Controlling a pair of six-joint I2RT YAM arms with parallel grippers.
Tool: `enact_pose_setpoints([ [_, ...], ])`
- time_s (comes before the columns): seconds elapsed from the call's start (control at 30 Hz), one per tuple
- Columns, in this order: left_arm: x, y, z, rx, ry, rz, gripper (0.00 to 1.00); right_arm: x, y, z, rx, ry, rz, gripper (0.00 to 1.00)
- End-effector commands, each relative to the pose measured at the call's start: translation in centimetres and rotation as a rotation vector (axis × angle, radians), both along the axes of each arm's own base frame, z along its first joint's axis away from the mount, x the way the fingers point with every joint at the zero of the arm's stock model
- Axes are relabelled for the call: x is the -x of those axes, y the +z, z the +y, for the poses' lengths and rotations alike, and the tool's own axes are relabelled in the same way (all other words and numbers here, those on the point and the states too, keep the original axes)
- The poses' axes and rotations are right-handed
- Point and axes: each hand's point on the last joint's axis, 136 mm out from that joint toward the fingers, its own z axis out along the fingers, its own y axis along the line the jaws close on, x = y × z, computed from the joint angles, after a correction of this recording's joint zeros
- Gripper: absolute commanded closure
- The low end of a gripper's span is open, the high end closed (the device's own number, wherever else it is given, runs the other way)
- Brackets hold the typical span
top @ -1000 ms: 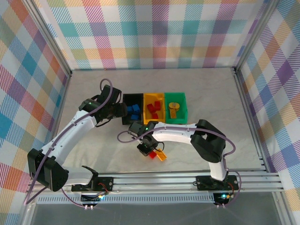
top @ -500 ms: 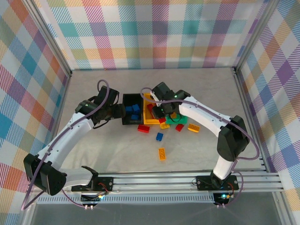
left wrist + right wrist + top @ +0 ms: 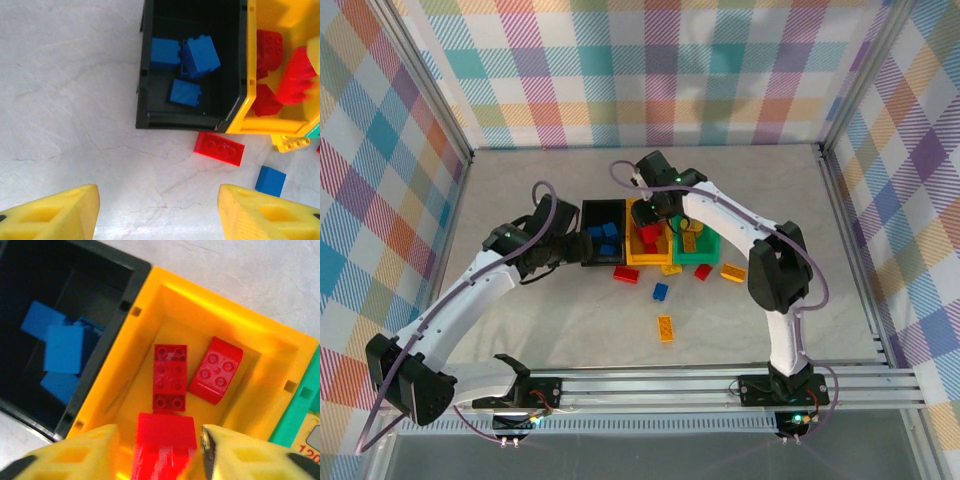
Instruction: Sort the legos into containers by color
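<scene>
My right hand [image 3: 159, 436] hangs over the yellow-orange bin [image 3: 150, 295]. Its fingers [image 3: 75, 457] are parted a little, and a red brick [image 3: 164, 450] sits between them. The brick is blurred. A thin gap shows on each side of it, so the fingers stand just clear of it and I have no grip on it.

Below the hand and a little ahead, on the bin's floor, lie a flat red brick [image 3: 170, 377] and, just beside it on the right, a rounded red brick [image 3: 216, 370]. To the hand's left, wall against wall with this bin, is the black bin [image 3: 87, 382], with blue bricks [image 3: 62, 347] inside. To the hand's right is a corner of the green bin [image 3: 300, 405].

My left hand [image 3: 157, 210] is wide open and holds nothing, above bare worktop [image 3: 75, 100]. The black bin is straight ahead of it. Ahead and to the right, a loose red brick [image 3: 219, 148] lies on the worktop just outside the bins' near walls. A loose blue brick [image 3: 270, 181] lies closer to my right finger. A yellow brick [image 3: 290, 143] sits against the near wall of the yellow-orange bin.
</scene>
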Motion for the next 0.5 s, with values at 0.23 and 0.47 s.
enact_pose_setpoints([
  [0.23,4.2,-2.3,-6.6,0.072,-0.095,0.047,0.34,-1.3,4.5,-2.1,-0.053,-0.06,-0.053,0.34],
  [0.47,7.3,-4.8,-12.7,0.116,-0.084,0.064,0.31,1.2,6.0,-8.9,-0.067,-0.193,-0.043,0.3],
])
